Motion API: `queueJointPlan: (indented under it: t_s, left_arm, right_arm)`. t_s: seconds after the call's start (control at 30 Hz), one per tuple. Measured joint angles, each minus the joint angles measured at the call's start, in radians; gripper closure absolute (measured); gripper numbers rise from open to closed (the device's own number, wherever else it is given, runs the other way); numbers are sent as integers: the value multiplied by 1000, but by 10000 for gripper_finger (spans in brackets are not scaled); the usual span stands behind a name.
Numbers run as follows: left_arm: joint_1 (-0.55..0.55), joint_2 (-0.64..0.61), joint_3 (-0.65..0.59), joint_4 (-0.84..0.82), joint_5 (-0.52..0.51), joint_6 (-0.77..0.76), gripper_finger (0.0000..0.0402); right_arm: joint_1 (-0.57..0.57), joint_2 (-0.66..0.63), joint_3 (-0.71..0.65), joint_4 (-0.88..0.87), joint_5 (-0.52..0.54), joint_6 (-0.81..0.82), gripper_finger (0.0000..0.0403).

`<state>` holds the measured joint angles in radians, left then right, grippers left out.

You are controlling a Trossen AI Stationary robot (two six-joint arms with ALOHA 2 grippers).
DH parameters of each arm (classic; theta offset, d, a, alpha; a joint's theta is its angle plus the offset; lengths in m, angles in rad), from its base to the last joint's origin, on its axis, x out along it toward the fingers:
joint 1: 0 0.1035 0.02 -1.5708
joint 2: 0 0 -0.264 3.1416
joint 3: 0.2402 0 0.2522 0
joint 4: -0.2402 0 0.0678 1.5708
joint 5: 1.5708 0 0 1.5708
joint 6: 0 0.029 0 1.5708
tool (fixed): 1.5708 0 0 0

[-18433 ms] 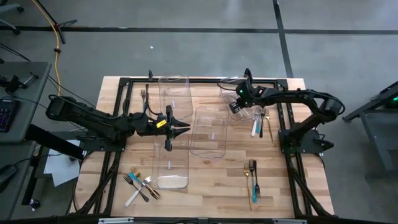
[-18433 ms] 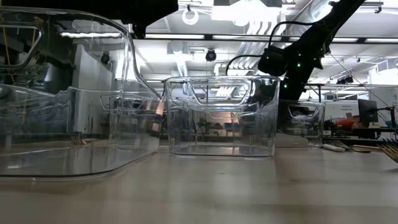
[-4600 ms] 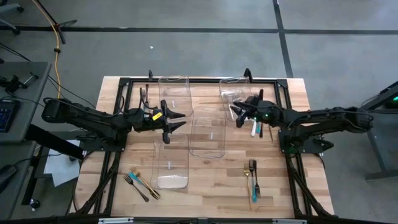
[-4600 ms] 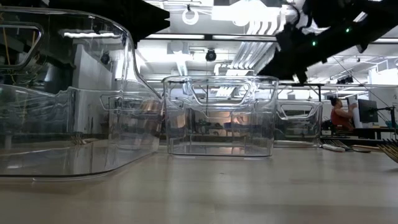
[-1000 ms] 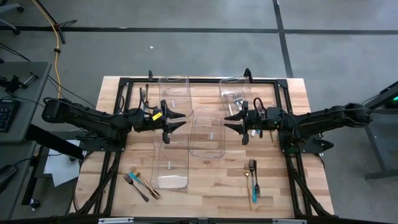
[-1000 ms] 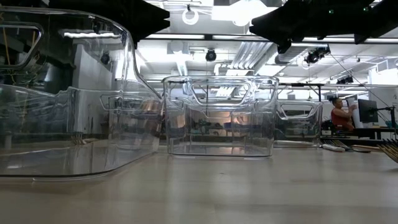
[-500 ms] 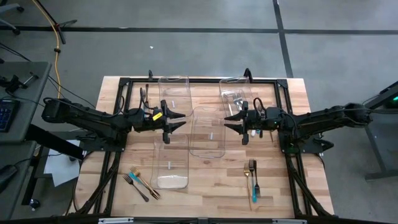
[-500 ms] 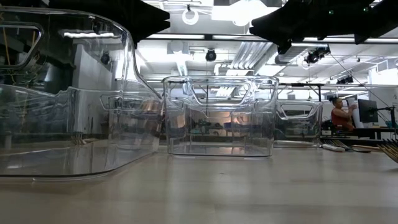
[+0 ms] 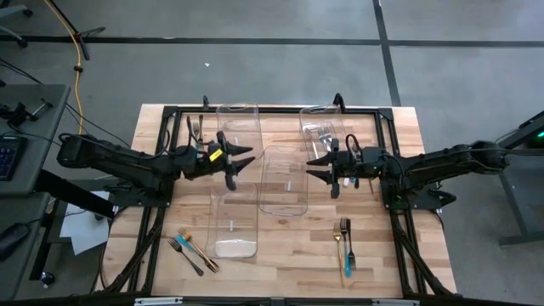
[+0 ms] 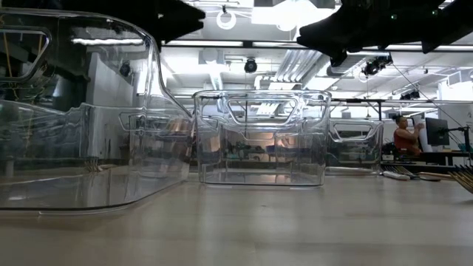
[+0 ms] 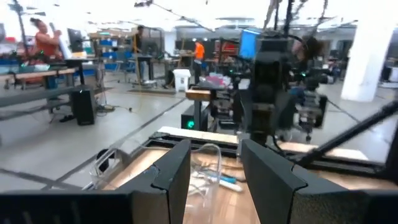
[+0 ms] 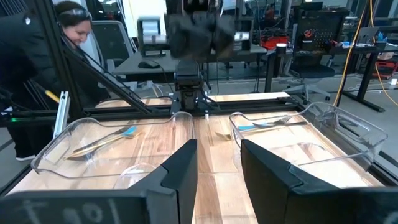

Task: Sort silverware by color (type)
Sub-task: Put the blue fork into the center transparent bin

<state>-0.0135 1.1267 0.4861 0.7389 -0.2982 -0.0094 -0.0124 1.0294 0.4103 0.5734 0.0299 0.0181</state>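
I see both arms stretched toward the table's middle, facing each other across the central clear bin [image 9: 284,178]. Left gripper [image 9: 241,165] hangs above the gap between the far-left bin [image 9: 237,127] and the near-left bin [image 9: 233,219]; its fingers [image 11: 169,171] stand apart with nothing between them. Right gripper [image 9: 317,169] hangs just beside the central bin's right edge, fingers [image 12: 180,168] likewise parted and empty.

Silverware positions:
- teal-handled piece [image 9: 347,176] and a dark one on the table just behind the right gripper, under that arm's wrist;
- a fork [image 9: 195,129] beside the far-left bin, near the left arm;
- a small cluster [image 9: 192,251] at the near-left corner, well apart from the left gripper;
- forks [image 9: 344,242], one teal-handled, at near right, well apart from the right gripper.

Right wrist view shows utensils lying on the table beyond two bins [image 12: 106,140].
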Motion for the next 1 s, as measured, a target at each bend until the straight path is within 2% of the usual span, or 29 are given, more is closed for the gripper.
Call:
queueJointPlan:
  t_s: [0.2, 0.3, 0.43, 0.6, 0.7, 0.83, 1.0]
  left_arm:
    - [35, 1, 210, -365, -27, -37, 267]
    - [55, 1, 341, -578, -122, -54, 267]
    - [114, 1, 506, -781, -287, -34, 267]
    - [286, 0, 656, -1105, -400, -153, 267]
    - [420, 0, 677, -1353, -437, -285, 267]
    - [585, 0, 646, -1597, -420, -435, 267]
    - [705, 1, 539, -1664, -370, -536, 267]
  right_arm:
    - [0, 0, 0, -4, 0, 6, 284]
    - [0, 0, 0, -4, 0, 9, 284]
    - [0, 0, 0, -4, 0, 12, 284]
    - [0, 0, 0, -4, 0, 58, 284]
    - [0, 0, 0, -6, 0, 61, 284]
    - [0, 0, 0, -13, 0, 61, 284]
    - [0, 0, 0, -16, 0, 61, 284]
